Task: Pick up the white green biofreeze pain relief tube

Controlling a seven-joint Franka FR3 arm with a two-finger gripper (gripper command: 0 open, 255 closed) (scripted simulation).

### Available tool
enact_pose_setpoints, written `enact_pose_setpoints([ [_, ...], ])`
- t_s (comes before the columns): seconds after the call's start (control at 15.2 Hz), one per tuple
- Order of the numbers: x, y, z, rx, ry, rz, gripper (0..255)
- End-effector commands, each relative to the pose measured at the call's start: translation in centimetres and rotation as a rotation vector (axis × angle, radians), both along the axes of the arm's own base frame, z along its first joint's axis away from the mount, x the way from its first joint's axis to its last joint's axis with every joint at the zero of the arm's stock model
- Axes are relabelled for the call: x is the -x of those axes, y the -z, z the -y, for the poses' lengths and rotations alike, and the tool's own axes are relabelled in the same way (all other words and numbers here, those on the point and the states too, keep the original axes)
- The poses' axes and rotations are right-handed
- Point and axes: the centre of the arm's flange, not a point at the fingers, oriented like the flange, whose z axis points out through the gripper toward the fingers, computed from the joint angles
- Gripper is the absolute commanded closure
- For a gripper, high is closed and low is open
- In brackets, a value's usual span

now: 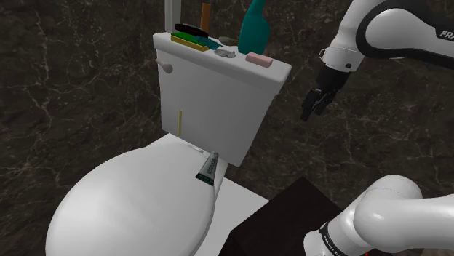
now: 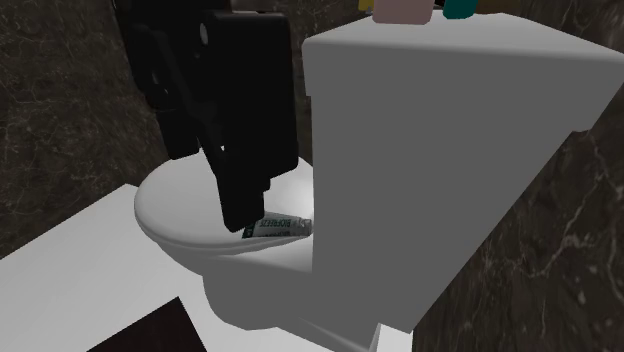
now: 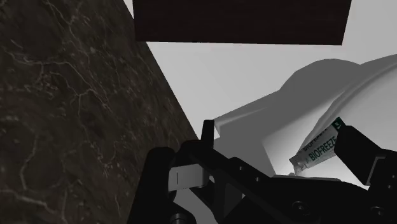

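Gripper (image 1: 312, 110): fingers spread wide, empty; hangs in air off tank (image 1: 218, 102) side, pointing 7 o'clock in shoulder view; forearm enters from 2 o'clock, wrist bent down

Biofreeze tube (image 1: 207, 168): flat on rear of toilet seat (image 1: 124, 204), just beside tank foot; 8 o'clock from gripper, well apart, lower; long axis 1–7 o'clock

Judged need: descend, close fingers across that axis

Below me sits a white toilet (image 1: 124, 211), lid down; on its tank (image 1: 218, 109) I see a teal bottle (image 1: 256, 29), a pink bar (image 1: 258, 60) just beside it, a yellow sponge (image 1: 190, 41) further along; dark marbled wall (image 1: 73, 73) behind.
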Motion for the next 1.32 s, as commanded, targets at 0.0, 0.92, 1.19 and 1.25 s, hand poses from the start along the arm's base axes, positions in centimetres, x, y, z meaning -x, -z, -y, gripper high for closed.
enact_pose_setpoints([
  [0.0, 0.0, 0.0, 0.0, 0.000, 0.000, 0.000, 0],
  [0.92, -5.0, 12.9, -11.9, 0.008, 0.400, 0.003, 0],
  [1.19, -7.3, 16.6, -14.9, 0.010, 0.515, 0.003, 0],
  [1.25, -7.9, 17.5, -15.6, 0.010, 0.543, 0.004, 0],
])
